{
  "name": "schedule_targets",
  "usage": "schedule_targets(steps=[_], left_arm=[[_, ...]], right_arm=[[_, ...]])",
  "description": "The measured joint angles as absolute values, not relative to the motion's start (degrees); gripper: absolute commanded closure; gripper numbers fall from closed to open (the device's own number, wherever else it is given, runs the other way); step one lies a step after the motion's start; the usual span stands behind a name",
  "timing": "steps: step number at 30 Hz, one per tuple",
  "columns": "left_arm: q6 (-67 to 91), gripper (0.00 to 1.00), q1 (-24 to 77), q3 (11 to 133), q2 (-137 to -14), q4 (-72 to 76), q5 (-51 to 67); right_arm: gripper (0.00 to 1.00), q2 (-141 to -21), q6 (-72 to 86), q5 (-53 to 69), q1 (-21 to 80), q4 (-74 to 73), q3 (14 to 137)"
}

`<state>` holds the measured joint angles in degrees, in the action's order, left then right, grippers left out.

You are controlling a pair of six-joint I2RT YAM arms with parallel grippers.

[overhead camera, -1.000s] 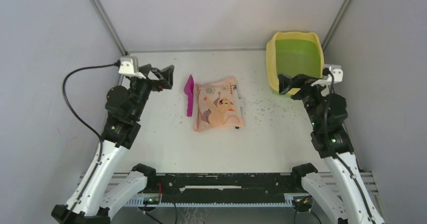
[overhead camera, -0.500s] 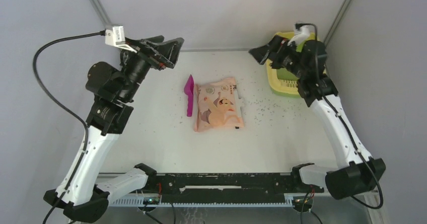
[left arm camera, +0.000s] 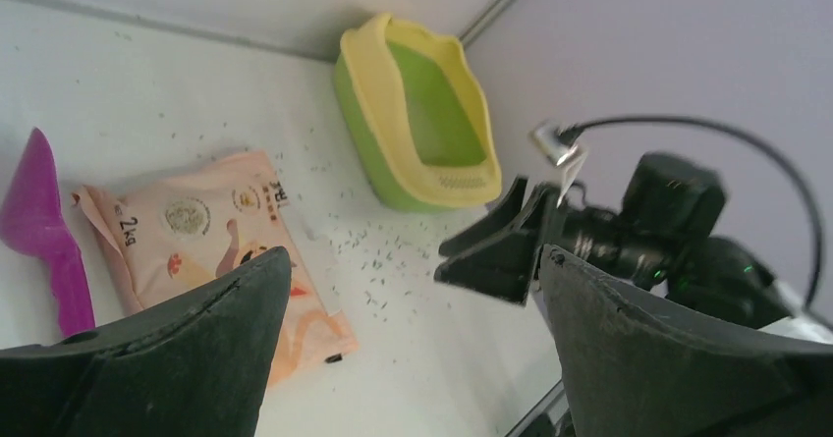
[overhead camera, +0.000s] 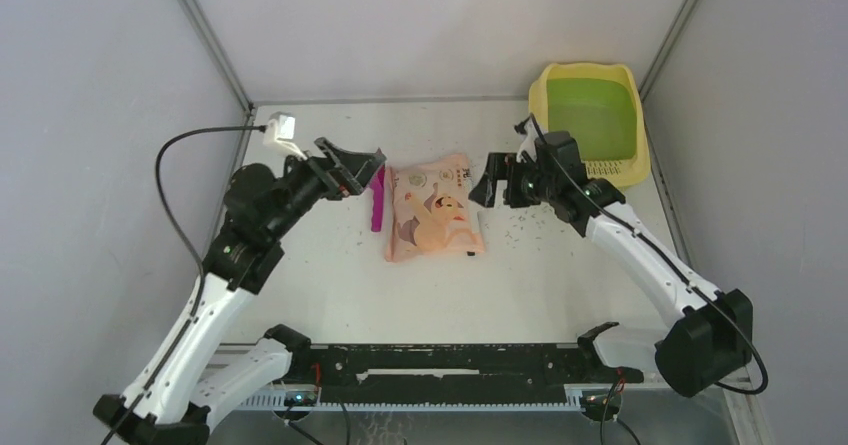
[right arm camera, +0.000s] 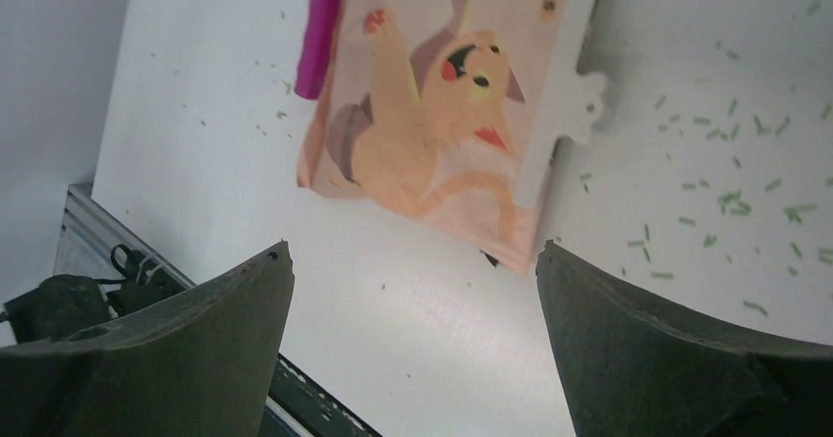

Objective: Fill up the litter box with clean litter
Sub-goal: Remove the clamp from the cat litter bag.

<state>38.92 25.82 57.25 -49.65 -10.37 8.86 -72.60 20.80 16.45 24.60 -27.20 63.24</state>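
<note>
Top view shows litter box (overhead camera: 640, 168) slotted step

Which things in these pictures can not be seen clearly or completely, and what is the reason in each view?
- Magenta scoop: top view, far end hidden under the left gripper.
- Bag: right wrist view, top cut off by the frame edge; whether opened, unclear.
- Bag print: left wrist view, blurred, partly behind a finger.
- Litter box: top view, granules inside too small to tell.

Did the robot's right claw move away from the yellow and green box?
Yes. The right gripper swung left, off the litter box, and now hangs open beside the pink bag.
</note>
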Motion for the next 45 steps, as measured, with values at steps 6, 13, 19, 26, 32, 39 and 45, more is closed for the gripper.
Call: schedule_targets(steps=[6, 13, 19, 26, 32, 39, 45], left_arm=[[40.95, 0.0, 24.82, 56.03, -49.32, -10.28, 8.6], [38.35, 0.0, 26.92, 57.08, -57.43, -19.49, 6.83], [36.16, 0.0, 28.42, 63.44, -65.52, -24.91, 6.9], [36.01, 0.0, 29.06, 57.06, -65.73, -23.57, 7.57], [36.03, 0.03, 30.15, 53.98, -64.9, -23.64, 4.05], [36.82, 0.2, 30.15, 53.15, -65.49, -23.09, 1.65], [37.58, 0.11, 30.15, 51.96, -67.85, -21.58, 1.69]], right_arm=[[0.01, -66.3, 20.8, 16.95, 23.68, -25.02, 54.11], [0.01, -70.65, 21.17, 22.5, 21.63, -22.98, 53.45], [0.06, -74.7, 22.65, 27.07, 21.32, -21.37, 52.12], [0.16, -82.08, 23.86, 30.24, 20.99, -19.03, 56.66], [0.22, -90.91, 24.47, 30.26, 20.8, -18.28, 61.41], [0.25, -97.6, 25.87, 26.79, 19.73, -15.79, 62.65], [0.22, -99.94, 25.85, 22.83, 17.89, -15.73, 62.67]])
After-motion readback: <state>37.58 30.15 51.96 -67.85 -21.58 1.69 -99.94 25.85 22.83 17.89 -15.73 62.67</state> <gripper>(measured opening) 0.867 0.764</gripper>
